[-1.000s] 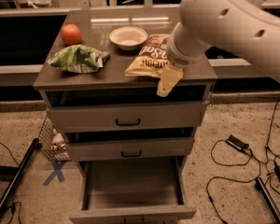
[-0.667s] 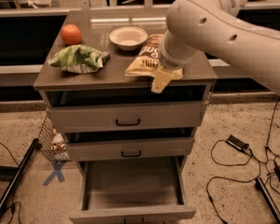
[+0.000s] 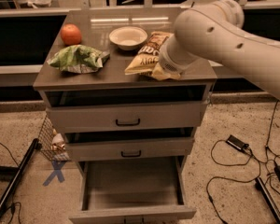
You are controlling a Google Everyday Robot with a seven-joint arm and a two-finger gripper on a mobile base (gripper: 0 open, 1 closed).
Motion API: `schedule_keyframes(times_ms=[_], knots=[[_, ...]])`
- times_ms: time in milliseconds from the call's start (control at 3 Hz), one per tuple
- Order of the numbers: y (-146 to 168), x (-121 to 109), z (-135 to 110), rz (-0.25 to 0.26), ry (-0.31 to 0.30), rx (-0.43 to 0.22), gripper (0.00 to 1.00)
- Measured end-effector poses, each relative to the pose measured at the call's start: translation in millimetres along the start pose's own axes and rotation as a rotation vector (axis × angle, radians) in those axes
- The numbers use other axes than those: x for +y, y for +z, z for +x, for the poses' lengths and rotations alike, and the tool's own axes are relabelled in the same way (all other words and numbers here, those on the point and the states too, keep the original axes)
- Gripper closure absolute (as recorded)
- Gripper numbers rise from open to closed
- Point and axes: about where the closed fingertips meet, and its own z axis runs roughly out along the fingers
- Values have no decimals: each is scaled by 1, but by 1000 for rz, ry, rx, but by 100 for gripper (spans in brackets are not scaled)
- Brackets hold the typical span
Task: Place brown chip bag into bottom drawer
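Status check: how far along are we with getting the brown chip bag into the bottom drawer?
Done: the bottom drawer stands pulled out. In hand: the end effector is down at the near edge of the brown chip bag, which lies on the cabinet top beside the bowl. Left: lift the bag off the top, lower it into the drawer, release.

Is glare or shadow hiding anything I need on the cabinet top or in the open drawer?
Camera view: pale glare streaks lie on the cabinet top behind the bowl, clear of the brown chip bag. Camera view: the open bottom drawer is dim, yet its floor and walls show. Camera view: the gripper sits at the bag's near edge, shaded and mostly hidden by the arm.
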Motion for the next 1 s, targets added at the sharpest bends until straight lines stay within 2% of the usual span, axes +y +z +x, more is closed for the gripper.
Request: schedule_keyframes(times_ms=[333,667,1000], knots=[[-31,-11,-6,41,105,-195,88],[-81,-1,-31,85,92,-369,100],[-135,20,-32,107,68,-444,100]])
